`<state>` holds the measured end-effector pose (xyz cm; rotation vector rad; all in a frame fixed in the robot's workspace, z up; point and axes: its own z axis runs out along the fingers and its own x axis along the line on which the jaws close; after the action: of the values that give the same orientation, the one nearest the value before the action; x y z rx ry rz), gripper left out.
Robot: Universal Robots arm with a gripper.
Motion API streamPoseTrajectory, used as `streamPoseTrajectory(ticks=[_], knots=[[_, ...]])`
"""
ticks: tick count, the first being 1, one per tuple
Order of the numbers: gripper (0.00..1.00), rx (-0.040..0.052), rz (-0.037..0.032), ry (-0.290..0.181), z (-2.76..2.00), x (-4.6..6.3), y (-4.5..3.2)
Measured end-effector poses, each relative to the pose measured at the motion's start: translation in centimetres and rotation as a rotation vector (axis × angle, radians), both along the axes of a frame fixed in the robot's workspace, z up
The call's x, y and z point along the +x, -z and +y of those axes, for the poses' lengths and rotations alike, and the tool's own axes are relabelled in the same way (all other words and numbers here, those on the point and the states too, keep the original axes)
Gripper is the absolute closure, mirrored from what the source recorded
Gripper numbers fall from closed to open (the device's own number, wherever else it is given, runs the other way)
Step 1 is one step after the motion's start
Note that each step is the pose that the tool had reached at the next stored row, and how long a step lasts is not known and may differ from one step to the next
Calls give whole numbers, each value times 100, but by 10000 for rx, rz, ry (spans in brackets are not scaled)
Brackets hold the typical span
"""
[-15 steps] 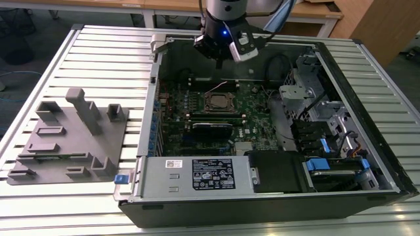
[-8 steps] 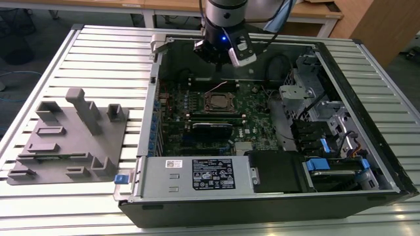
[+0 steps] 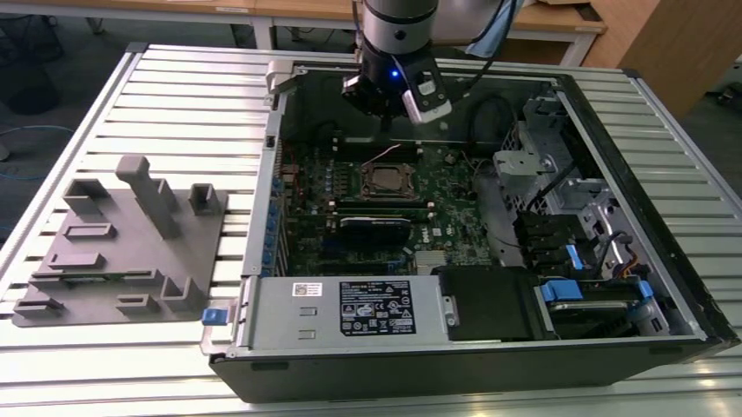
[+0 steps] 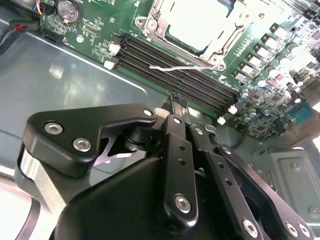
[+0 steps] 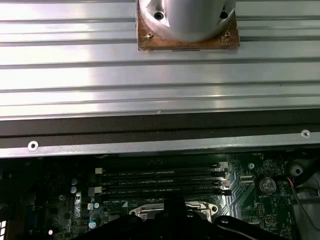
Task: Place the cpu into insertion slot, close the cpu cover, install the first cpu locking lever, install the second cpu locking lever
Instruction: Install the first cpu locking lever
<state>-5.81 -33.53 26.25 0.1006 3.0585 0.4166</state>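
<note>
Item: cpu [image 4: 197, 25], seated in the insertion slot [image 3: 387, 180] mid-case, with the cpu cover [image 4: 152, 25] apparently down around it.
Locking lever [image 4: 175, 68]: raised on its hinge, free end over the memory slots [image 4: 170, 62].
Gripper [image 4: 178, 104]: fingers drawn together, holding nothing, poised above the board.
You would do best to press the lever low, then steer it under its hook.

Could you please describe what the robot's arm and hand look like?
The arm is a silver-grey tube ending in a dark wrist with a small blue light, and a dark cable loops beside it. In the second wrist view the hand is matte black, built of jointed bars fastened with silver screws.
</note>
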Motion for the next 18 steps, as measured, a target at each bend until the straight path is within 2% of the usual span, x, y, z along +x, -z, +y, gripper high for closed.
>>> streamPoseTrajectory(ticks=[8, 13, 18], knots=[[90, 1, -14, 0, -14, -22, 116], [90, -2, -13, -1, -23, -22, 130], [90, 1, -14, -1, -61, -23, 170]])
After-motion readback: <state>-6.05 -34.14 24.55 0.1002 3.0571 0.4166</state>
